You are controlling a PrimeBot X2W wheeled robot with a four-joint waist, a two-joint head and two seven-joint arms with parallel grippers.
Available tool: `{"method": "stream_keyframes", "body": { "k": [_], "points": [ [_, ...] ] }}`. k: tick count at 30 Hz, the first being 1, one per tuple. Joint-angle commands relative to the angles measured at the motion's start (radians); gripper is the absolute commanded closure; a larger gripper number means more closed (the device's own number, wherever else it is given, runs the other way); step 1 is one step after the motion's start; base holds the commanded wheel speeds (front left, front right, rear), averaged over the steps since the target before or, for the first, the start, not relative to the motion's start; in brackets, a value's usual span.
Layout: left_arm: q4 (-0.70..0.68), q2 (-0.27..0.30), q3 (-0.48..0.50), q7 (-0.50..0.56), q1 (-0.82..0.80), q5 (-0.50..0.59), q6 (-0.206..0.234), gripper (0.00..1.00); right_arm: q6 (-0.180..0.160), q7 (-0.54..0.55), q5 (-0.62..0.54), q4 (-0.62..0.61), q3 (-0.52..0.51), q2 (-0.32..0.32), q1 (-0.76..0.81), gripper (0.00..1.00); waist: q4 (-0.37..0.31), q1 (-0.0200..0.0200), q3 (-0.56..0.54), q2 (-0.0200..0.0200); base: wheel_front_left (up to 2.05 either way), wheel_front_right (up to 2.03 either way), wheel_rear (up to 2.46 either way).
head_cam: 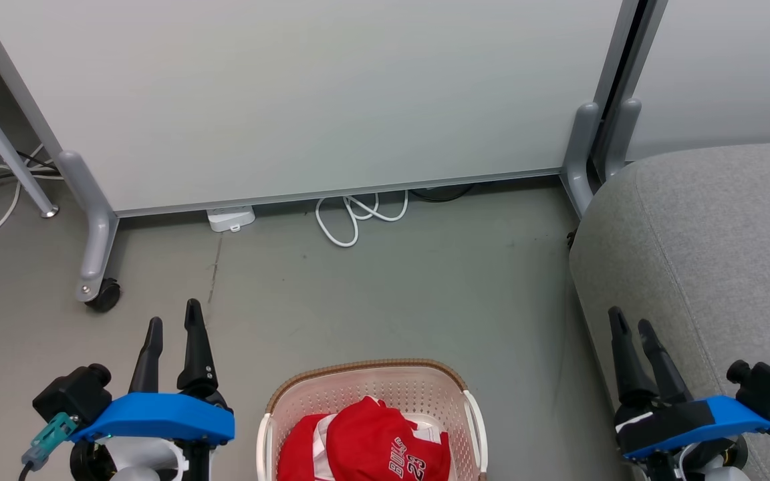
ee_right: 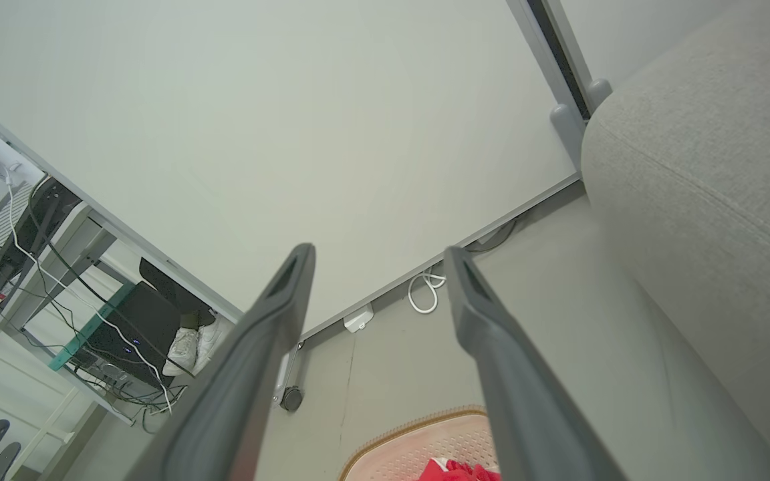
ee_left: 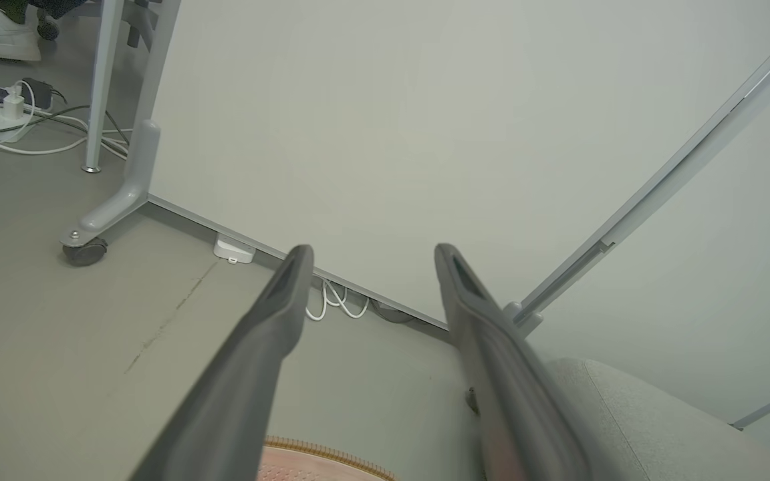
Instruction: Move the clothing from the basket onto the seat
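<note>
The red clothing (head_cam: 371, 447) is lying inside the basket (head_cam: 371, 369) on the floor (head_cam: 392, 287). The left end effector (head_cam: 173, 314) is hovering beside the basket with its fingers apart. The right end effector (head_cam: 629, 318), fingers also apart and holding nothing, is hanging near the grey seat (head_cam: 726, 234).

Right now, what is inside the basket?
Inside the basket, a red BULLS 23 jersey lies over a red-and-white garment. The basket floor under them is covered, so anything beneath cannot be seen.
</note>
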Motion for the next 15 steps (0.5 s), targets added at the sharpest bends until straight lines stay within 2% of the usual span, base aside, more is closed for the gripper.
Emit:
{"method": "stream_keyframes", "body": {
  "k": [1, 15],
  "points": [
    [-0.007, 0.008, -0.006, -0.010, -0.024, 0.030, 0.004, 0.00, 0.002, -0.009, -0.029, -0.007, 0.004, -0.005, -0.019, 0.00, 0.001, 0.0000, 0.000, 0.0000, 0.00, 0.00, 0.00],
    [-0.005, 0.014, -0.044, -0.048, -0.026, 0.187, 0.027, 0.00, 0.002, -0.047, -0.191, 0.006, 0.030, -0.006, -0.023, 0.00, 0.004, 0.0000, 0.003, 0.0000, 0.00, 0.00, 0.00]
  ]
}}
